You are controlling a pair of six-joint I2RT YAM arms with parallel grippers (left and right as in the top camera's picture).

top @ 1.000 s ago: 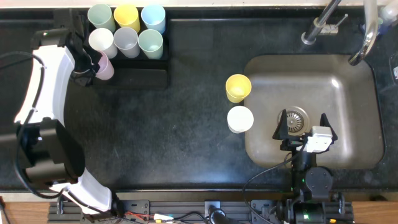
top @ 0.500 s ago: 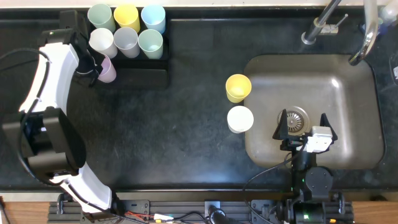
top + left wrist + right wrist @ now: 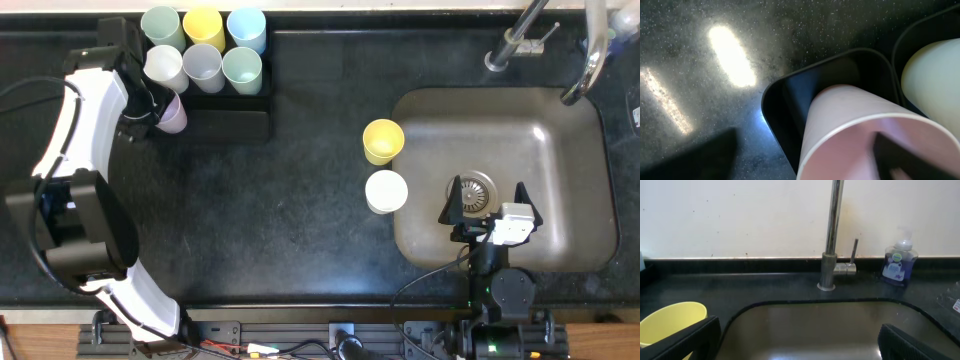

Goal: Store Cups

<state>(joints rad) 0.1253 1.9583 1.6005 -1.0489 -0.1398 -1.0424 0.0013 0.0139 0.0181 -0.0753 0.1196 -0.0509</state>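
**A:** Holding anything in that left hand [image 3: 150, 104] of yours?

**B:** I'm letting go of the pink cup's rim, one finger inside and one outside, opened well past the thickness of the wall. It's resting tilted, with its base in the end slot of the black rack [image 3: 236, 126], beside the stored white cup [image 3: 163, 66].

**A:** How is it handling?

**B:** It's looking like thin, light plastic. I'm guessing it's flexing easily and slipping if squeezed carelessly, so the rim is probably the stiffest place to take hold.

**A:** And your right hand [image 3: 490, 203]?

**B:** It's hovering wide open over the sink [image 3: 560, 140], carrying nothing. The yellow cup [image 3: 383, 141] and the loose white cup [image 3: 386, 190] are sitting on the worktop [image 3: 300, 230] just beside the sink's edge. I'm expecting the same rim pinch to suit them.
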